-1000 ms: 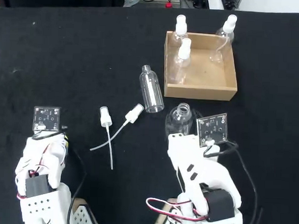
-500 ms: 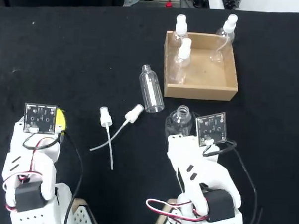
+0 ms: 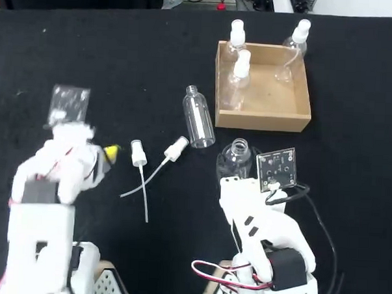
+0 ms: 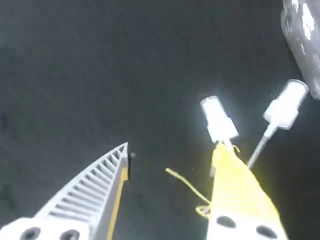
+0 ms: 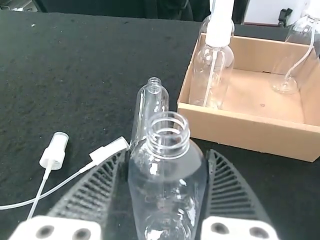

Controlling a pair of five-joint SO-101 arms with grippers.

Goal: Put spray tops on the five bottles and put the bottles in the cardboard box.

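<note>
While it stands upright with its threaded neck open, the clear bottle (image 5: pixel 167 185), plain see-through plastic with rounded shoulders, is clasped between the ribbed black jaws of the right gripper (image 5: pixel 165 156). It sits just near the near-left corner of the cardboard box (image 3: pixel 262 117), in which three capped bottles (image 3: pixel 237 74) stand with white sprayers. Farther off and to the left, a second uncapped bottle (image 3: pixel 198 116) lies on its side on the black table (image 3: pixel 121 65). Left of it lie two white spray tops (image 3: pixel 138 153) with thin tubes, and the left gripper (image 4: pixel 172 149) hangs beside the left-hand one, jaws spread and holding nothing.
</note>
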